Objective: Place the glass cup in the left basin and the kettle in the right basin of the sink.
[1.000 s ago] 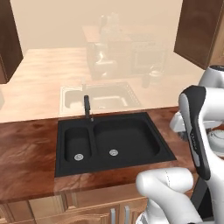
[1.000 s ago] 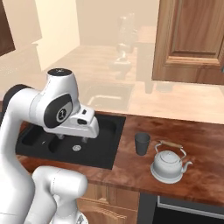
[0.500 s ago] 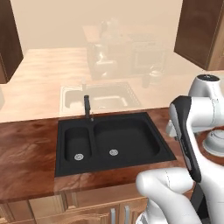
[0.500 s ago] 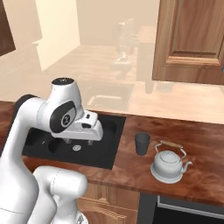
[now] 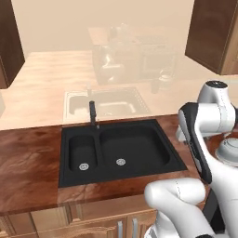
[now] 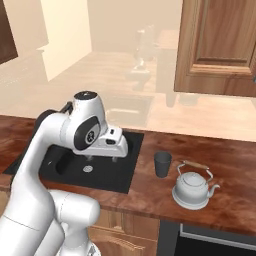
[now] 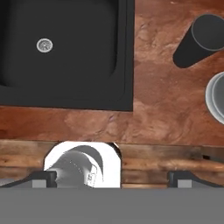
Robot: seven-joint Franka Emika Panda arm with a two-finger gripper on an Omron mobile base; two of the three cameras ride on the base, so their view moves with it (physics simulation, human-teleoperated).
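A: Hand view, going left to right: what sits where from the gripper (image 7: 111,177)?

B: Its jaws are spread wide with nothing between them, hovering over the counter's front edge. Ahead and to its left is the right basin (image 7: 59,48) of the sink (image 7: 126,57), drain showing. Ahead and to its right stands the glass cup (image 7: 200,40) on the counter (image 7: 162,105), and the kettle (image 7: 216,98) is just beside the cup, further right.

A: And the left basin (image 5: 83,153)?

B: In the left base view, it lies left of the wider basin, well apart from the arm.
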